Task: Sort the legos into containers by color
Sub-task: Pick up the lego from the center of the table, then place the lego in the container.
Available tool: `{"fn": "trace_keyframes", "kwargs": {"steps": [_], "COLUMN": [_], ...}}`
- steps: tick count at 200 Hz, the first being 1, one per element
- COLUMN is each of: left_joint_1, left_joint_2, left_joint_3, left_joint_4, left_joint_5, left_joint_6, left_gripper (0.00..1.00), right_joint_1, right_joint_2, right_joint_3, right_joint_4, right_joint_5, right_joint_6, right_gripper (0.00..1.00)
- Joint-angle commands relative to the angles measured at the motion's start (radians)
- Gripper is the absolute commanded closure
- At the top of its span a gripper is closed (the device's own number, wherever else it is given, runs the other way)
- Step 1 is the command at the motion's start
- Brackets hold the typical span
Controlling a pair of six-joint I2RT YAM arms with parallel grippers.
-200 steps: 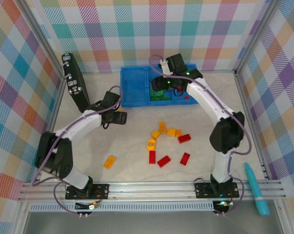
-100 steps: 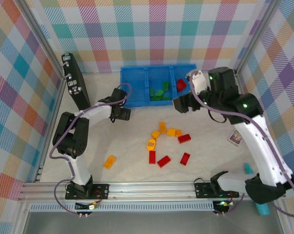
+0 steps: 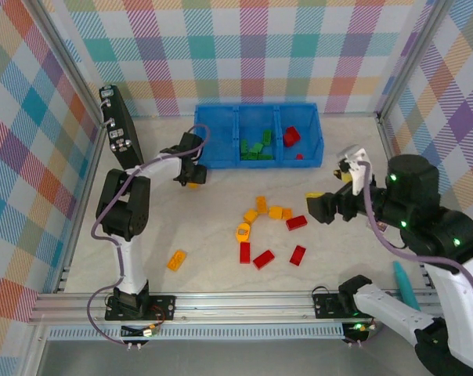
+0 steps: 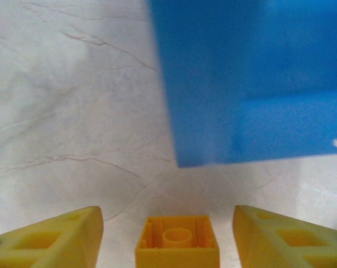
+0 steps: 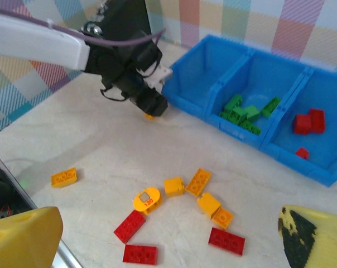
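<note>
Left end effector (image 4: 167,222) nearer hollow-side-up lego (image 4: 177,243)

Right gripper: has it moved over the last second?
Yes. The right gripper left the blue bin, coming toward the bases and rightward, now beside a red brick.

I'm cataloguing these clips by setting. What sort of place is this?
Likely a lab robot test cell: pastel plaid fabric walls, a silver aluminium frame rail, and a pale marble-look tabletop.
</note>
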Motion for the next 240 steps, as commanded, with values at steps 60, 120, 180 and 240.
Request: {"fn": "trace_keyframes", "kwargs": {"steps": [60, 120, 180, 240], "left_joint_1": [0.009, 0.001, -0.012, -0.015], "left_joint_2": [0.042, -0.137, -0.305, -0.185], "left_joint_3": [0.020, -0.077, 0.078, 0.205], "left_joint_4": [-0.112, -0.107, -0.098, 0.086], "left_joint_5": [0.062, 0.120, 0.153, 0.190], "left_joint_6": [-0.050, -0.097, -0.148, -0.308], "left_gripper": [0.68, 0.80, 0.80, 0.80], "right_joint_1": [-0.006, -0.006, -0.006, -0.006], "right_joint_2": [-0.007, -0.034, -0.006, 0.041], "right_joint_3": [0.055, 0.026, 0.060, 0.023], "right_joint_4": [0.007, 0.055, -0.015, -0.025], "right_joint_5": [-0.018, -0.026, -0.016, -0.010], "right_joint_6": [-0.081, -0.126, -0.109, -0.099], "right_gripper": [0.01, 0.01, 0.01, 0.01]}}
